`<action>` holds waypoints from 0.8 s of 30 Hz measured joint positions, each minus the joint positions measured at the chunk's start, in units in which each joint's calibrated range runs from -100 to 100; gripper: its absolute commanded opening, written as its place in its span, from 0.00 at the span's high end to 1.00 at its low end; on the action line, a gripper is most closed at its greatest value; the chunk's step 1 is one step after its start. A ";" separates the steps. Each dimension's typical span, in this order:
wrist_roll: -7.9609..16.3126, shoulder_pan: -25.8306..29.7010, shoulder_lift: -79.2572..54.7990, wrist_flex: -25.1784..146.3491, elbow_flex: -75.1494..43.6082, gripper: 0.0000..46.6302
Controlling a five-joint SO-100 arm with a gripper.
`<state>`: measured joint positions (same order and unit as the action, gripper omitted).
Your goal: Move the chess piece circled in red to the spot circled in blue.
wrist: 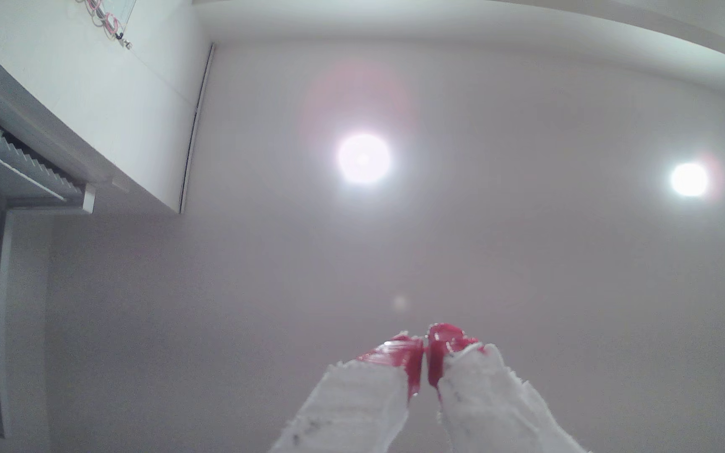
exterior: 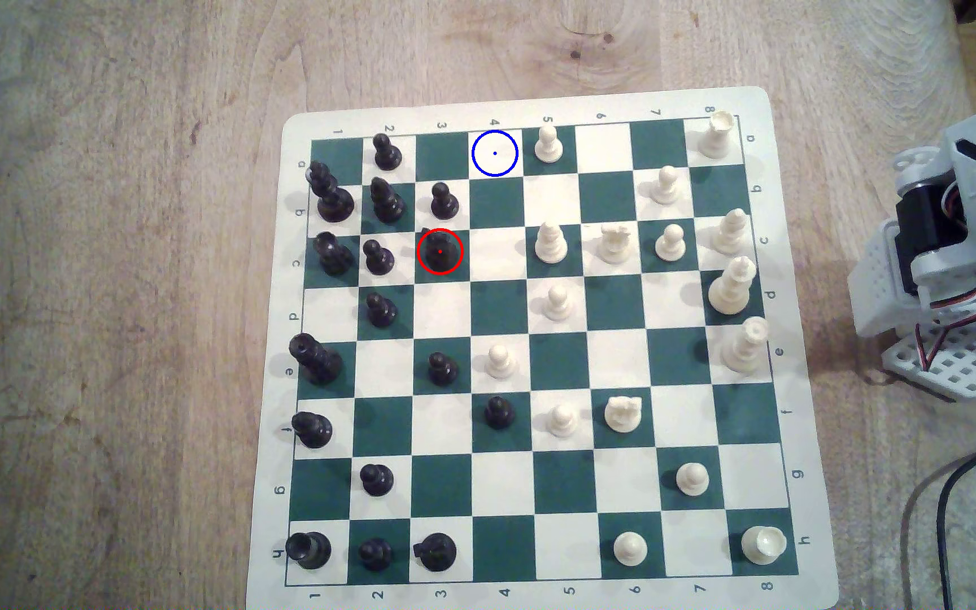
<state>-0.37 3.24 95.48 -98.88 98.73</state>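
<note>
The chess piece circled in red, a glossy black knight, stands on a green square in the board's third column, in the left half of the exterior view. The spot circled in blue is a bare cream square in the top row, one column right of the knight and two rows up. In the wrist view my gripper points up at the ceiling, its red-tipped white fingers pressed together with nothing between them. The arm's base sits folded off the board at the exterior view's right edge.
A black pawn stands between knight and blue spot, one row above the knight. A white pawn sits just right of the blue spot. Many other pieces dot the green-and-cream board. A black cable lies at lower right.
</note>
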 measured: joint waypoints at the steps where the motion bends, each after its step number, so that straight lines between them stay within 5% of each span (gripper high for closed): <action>1: 0.00 0.00 0.00 0.00 0.00 1.00; 11: 0.00 -3.47 0.00 21.27 -0.72 1.00; 18: 0.00 -4.35 -3.69 68.45 -9.85 1.00; 24: 0.05 -4.50 -18.77 89.72 -18.89 1.00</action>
<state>-0.32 -1.25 76.71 -9.16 79.85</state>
